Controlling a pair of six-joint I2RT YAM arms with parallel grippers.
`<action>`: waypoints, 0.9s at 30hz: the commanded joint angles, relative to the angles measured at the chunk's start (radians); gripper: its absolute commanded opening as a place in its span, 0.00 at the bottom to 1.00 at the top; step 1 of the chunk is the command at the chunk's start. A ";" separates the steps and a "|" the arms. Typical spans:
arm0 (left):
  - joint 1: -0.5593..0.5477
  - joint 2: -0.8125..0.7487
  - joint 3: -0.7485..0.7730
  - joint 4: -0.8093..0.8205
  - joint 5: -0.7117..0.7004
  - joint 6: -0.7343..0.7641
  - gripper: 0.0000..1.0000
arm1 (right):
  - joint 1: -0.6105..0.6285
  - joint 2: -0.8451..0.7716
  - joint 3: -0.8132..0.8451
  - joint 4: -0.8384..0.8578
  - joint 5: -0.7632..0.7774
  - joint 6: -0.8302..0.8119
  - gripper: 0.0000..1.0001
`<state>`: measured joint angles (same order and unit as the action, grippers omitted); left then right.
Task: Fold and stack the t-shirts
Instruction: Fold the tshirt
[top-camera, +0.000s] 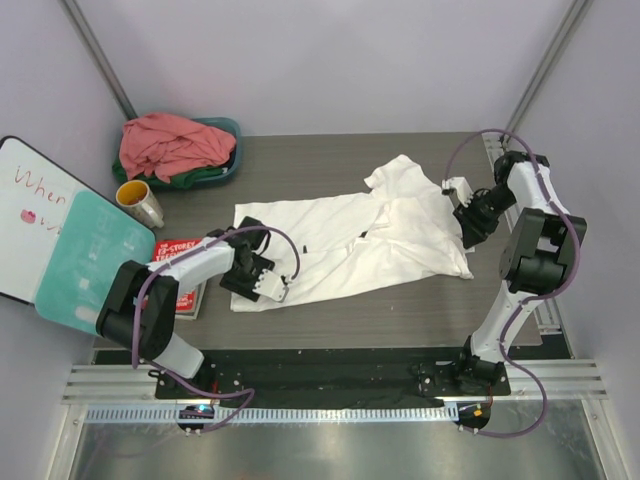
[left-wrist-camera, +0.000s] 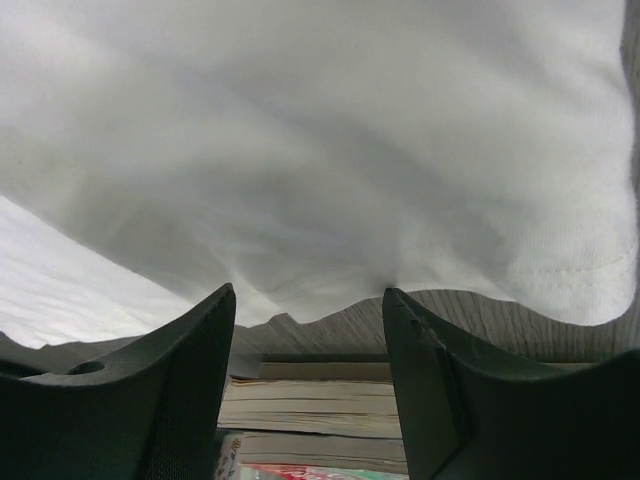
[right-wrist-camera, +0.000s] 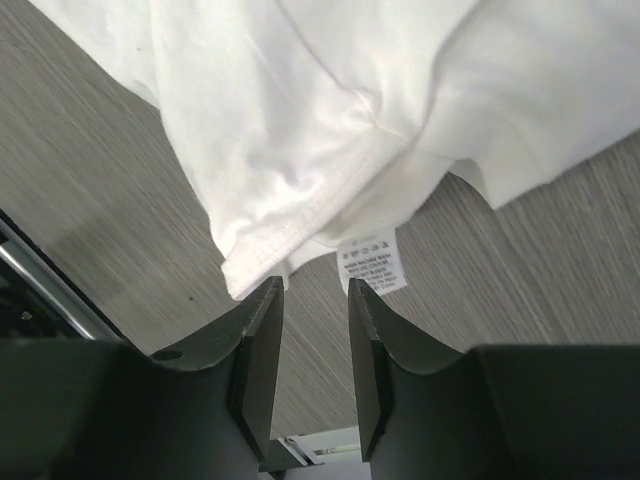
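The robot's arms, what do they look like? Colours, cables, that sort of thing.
Both the left arm and the right arm have white links with bulky black joints, and a purple cable loops loosely along each. The left pincer and the right pincer have smooth, dark grey fingers that taper to blunt tips.

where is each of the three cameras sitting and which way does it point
Top external: above and behind the arms, looking down on the grey wood-grain table and the spread white cloth t-shirt; both arms and bases show.
Left wrist: on the left arm, looking steeply down at the shirt's edge on the table; the left gripper shows, dark fingers apart.
Right wrist: on the right arm, looking down at the shirt's hem and white care label; the right gripper shows, fingers narrowly apart.
Shared: all three see the t-shirt and table.
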<state>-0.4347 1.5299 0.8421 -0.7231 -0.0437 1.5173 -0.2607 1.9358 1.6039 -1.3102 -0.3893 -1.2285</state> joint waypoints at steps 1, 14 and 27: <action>0.010 0.010 0.043 -0.016 -0.021 -0.008 0.62 | 0.006 -0.041 -0.028 -0.199 -0.082 -0.009 0.38; 0.010 0.016 0.052 -0.021 -0.013 -0.003 0.62 | 0.032 -0.070 -0.165 -0.158 -0.051 -0.005 0.36; 0.010 0.019 0.055 -0.027 -0.001 -0.005 0.62 | 0.002 -0.115 -0.179 -0.112 0.000 0.001 0.35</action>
<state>-0.4297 1.5406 0.8658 -0.7250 -0.0517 1.5173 -0.2440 1.8648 1.4170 -1.3323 -0.4068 -1.2312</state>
